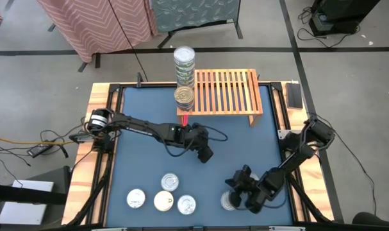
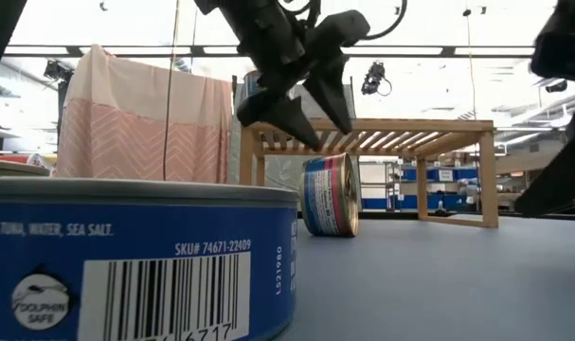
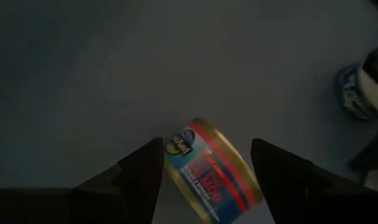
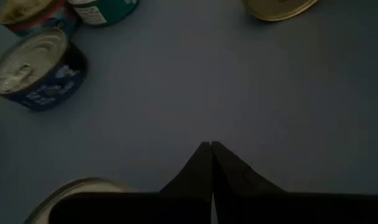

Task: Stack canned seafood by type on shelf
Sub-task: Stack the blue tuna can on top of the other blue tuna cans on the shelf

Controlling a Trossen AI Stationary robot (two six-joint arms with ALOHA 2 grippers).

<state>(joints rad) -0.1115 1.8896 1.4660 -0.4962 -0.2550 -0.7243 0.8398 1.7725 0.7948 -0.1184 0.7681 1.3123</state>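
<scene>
Left gripper point(image 3: 204, 177) spread above a red-and-blue can point(image 3: 213, 174) lying on its side, not yet pinched; right gripper point(image 4: 212, 155) pressed together, idle; two stacks point(image 1: 184, 77) at shelf point(image 1: 232, 90) corner; six other cans point(image 1: 162, 200) left on the mat.

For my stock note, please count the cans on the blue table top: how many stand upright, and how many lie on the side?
Upright cans: 6
Can on its side: 1
Total: 7
</scene>
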